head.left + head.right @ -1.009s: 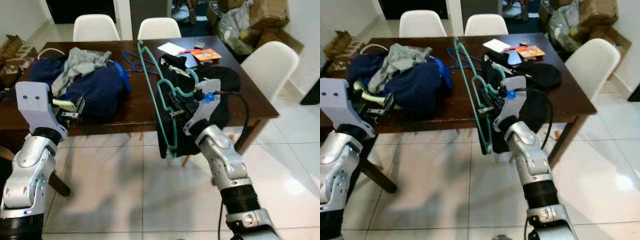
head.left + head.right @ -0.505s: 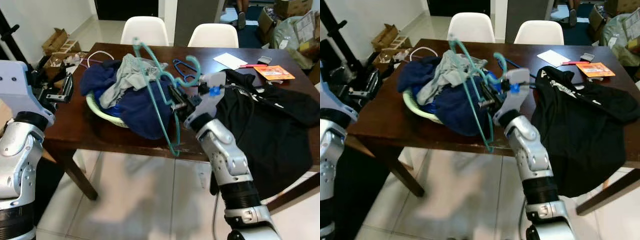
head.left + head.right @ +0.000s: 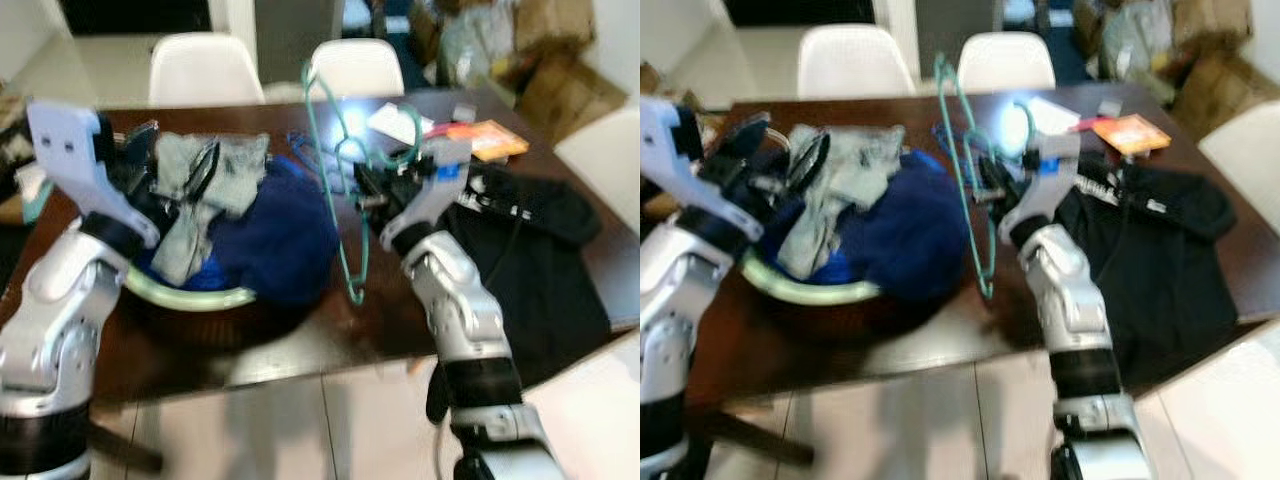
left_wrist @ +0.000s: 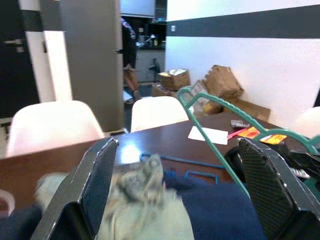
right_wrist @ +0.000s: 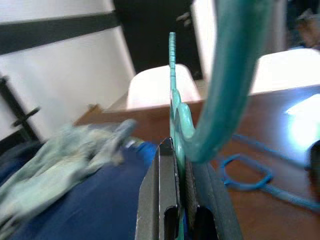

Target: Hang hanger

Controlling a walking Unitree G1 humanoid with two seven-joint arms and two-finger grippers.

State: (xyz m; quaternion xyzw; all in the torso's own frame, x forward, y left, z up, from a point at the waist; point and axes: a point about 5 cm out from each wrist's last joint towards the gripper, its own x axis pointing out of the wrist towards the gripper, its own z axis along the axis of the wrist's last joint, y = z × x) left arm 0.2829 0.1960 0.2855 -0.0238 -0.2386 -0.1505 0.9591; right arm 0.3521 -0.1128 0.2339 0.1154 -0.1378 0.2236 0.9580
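A green plastic hanger (image 5: 235, 75) is clamped between the fingers of my right gripper (image 5: 181, 200), which is shut on its body. In the head views the hanger (image 3: 322, 150) stands nearly upright above the brown table (image 3: 300, 340), with its hook toward the right gripper (image 3: 365, 195). My left gripper (image 4: 182, 200) is open, its two fingers wide apart. It hovers over a pale green laundry basket (image 3: 185, 298) heaped with blue and grey clothes (image 3: 270, 240), to the left of the hanger.
A black garment (image 3: 540, 240) lies spread on the table's right side. Blue hangers (image 4: 200, 175) lie on the far part of the table. White chairs (image 3: 200, 70) stand behind it, cardboard boxes (image 4: 220, 82) by the wall. A person (image 4: 129, 55) stands far back.
The whole picture has shifted and blurred, so the camera has moved. My right gripper still holds the green hanger upright. My left gripper now sits over the basket's clothes.
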